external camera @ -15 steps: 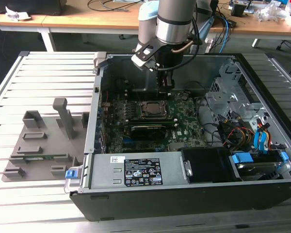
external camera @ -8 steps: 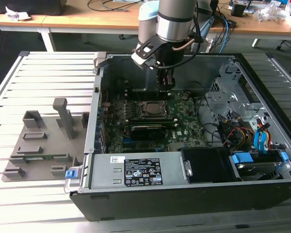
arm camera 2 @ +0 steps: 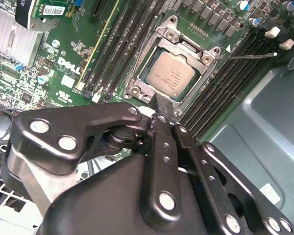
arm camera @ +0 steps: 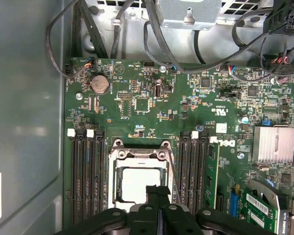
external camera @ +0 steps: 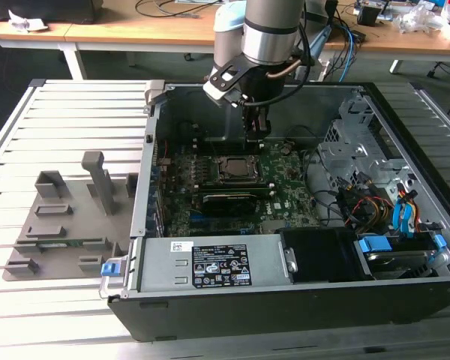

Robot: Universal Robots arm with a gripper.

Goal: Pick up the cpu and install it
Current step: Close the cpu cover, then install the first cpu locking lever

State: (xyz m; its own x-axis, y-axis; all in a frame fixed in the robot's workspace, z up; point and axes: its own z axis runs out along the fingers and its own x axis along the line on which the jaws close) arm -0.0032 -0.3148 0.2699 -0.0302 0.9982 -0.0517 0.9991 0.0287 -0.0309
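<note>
Tool (arm camera 2: 160, 105): pressed together, empty, just above cpu (arm camera 2: 174, 78). I judge cpu seated in socket (arm camera 2: 169, 33); lever (arm camera 2: 247, 55) not yet latched.

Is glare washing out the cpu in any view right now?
First wrist view: the cpu is washed out to near white by glare; second wrist view: evenly lit, its top a soft tan-grey, no hot spot; exterior view: it looks dim and grey.

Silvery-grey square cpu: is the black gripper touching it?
Cannot tell. In the second wrist view the black gripper ends at the metal socket frame beside the silvery square cpu; no gap or contact shows.
</note>
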